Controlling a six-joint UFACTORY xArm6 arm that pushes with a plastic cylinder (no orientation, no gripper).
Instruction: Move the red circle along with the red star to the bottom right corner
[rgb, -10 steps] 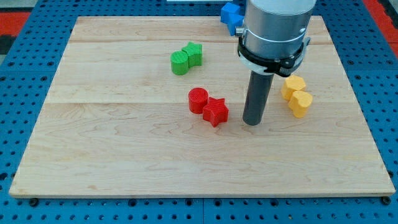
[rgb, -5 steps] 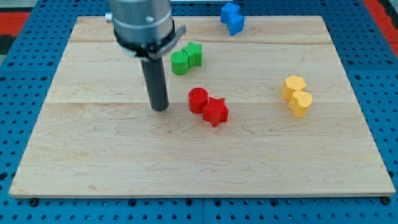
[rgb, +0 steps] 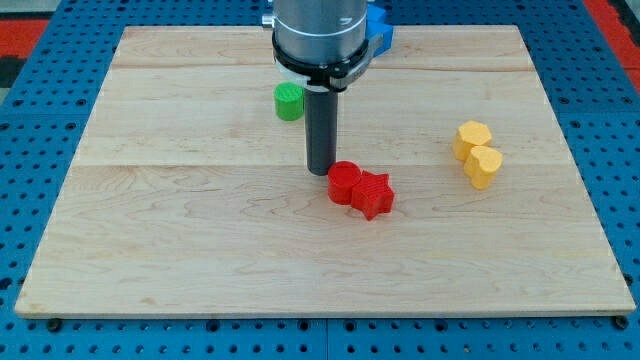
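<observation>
My tip (rgb: 320, 171) has swung in against the upper left of the small red plastic circle (rgb: 344, 182), apparently touching, nudging it and the touching red star (rgb: 373, 194) rightward across the wooden bench (rgb: 150, 230); no claw exists.

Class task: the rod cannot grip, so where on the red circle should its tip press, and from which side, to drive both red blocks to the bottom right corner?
Press the red circle on its upper-left edge, coming from the view's top left. The red star touches its lower-right side, so that line carries both. My tip already sits at that edge.
</observation>
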